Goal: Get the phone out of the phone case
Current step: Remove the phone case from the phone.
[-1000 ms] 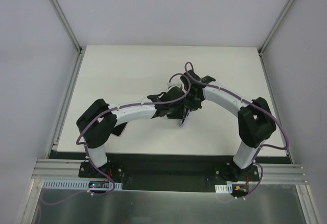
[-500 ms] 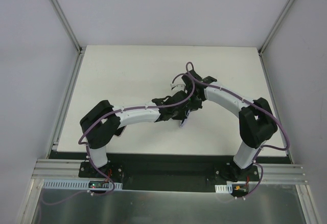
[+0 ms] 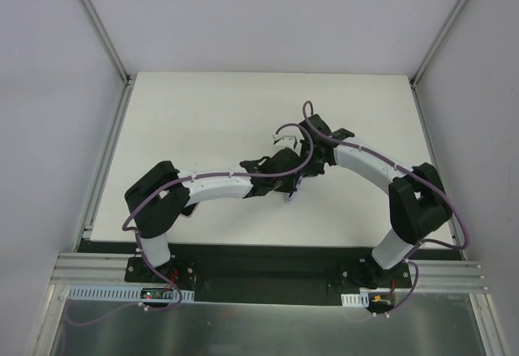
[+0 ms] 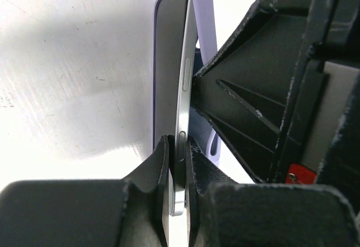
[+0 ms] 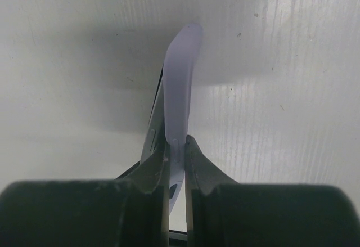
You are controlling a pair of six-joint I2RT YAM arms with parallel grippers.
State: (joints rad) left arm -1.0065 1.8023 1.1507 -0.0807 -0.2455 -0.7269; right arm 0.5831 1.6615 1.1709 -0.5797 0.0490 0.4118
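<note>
case [image 5: 181,72] lower end hidden, right hand [image 5: 176,148] blurred

You have a white table [image 3: 203,113] boxed in by pale grey walls [image 3: 49,88], an aluminium rail [image 3: 89,273] along its near edge.

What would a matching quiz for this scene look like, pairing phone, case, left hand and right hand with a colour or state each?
Column one:
1 phone
2 case
3 left hand
4 right hand

Column two:
A lilac
B shut on the phone
C dark screen, silver edge
D shut on the case

Pairs: 1-C; 2-A; 3-B; 4-D
</note>
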